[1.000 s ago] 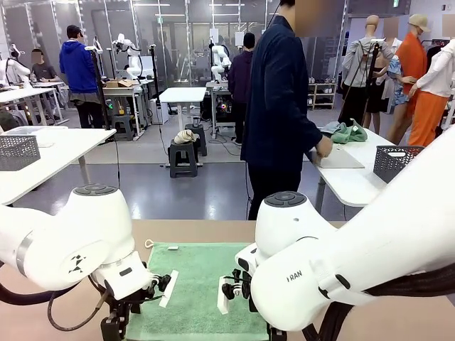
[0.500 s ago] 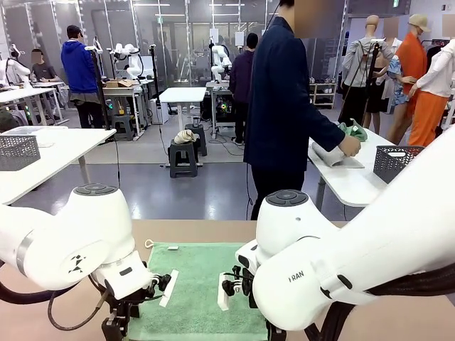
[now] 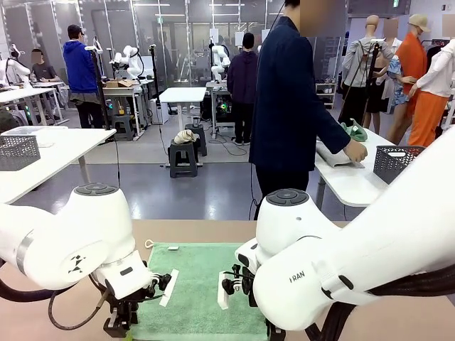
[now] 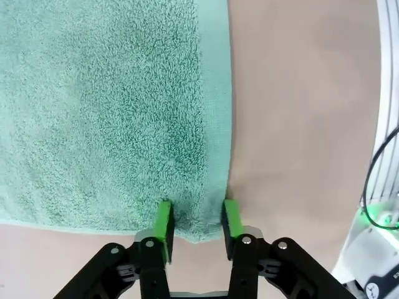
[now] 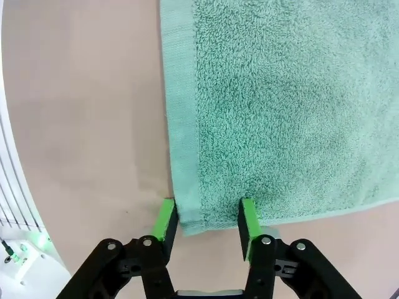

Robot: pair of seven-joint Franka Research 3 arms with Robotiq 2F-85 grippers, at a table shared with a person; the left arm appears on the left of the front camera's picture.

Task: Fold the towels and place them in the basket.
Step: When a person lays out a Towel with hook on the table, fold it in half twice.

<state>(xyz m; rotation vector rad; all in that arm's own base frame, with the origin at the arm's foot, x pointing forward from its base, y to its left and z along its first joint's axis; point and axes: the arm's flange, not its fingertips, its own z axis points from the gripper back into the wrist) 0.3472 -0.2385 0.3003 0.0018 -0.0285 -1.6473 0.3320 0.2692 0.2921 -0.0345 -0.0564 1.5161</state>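
Note:
One mint-green towel point(image 3: 202, 284) lies flat and unfolded on the tan table point(image 3: 213, 229), its white loop point(image 3: 149, 244) and small label point(image 3: 173, 248) at the far left corner. Low over its near left corner is my left gripper point(image 4: 197, 219); it is open, and its green pads point(image 4: 164, 221) straddle that corner. At the near right corner my right gripper point(image 5: 206, 221) is also open, with the hemmed edge point(image 5: 181, 156) between its pads point(image 5: 247, 218). The cloth between both pairs of fingers looks flat. Two baskets are in view.
Both white arms point(image 3: 78, 241) point(image 3: 341, 263) fill the foreground of the front view. A person in a dark jacket point(image 3: 288, 114) stands beyond my table, turned to a white side table point(image 3: 355, 181) with a mesh basket point(image 3: 395, 160). Another mesh basket point(image 3: 18, 151) sits on the left table.
My left gripper has stayed in place. The person's hand has moved along the cloth on the side table. The towel has not moved.

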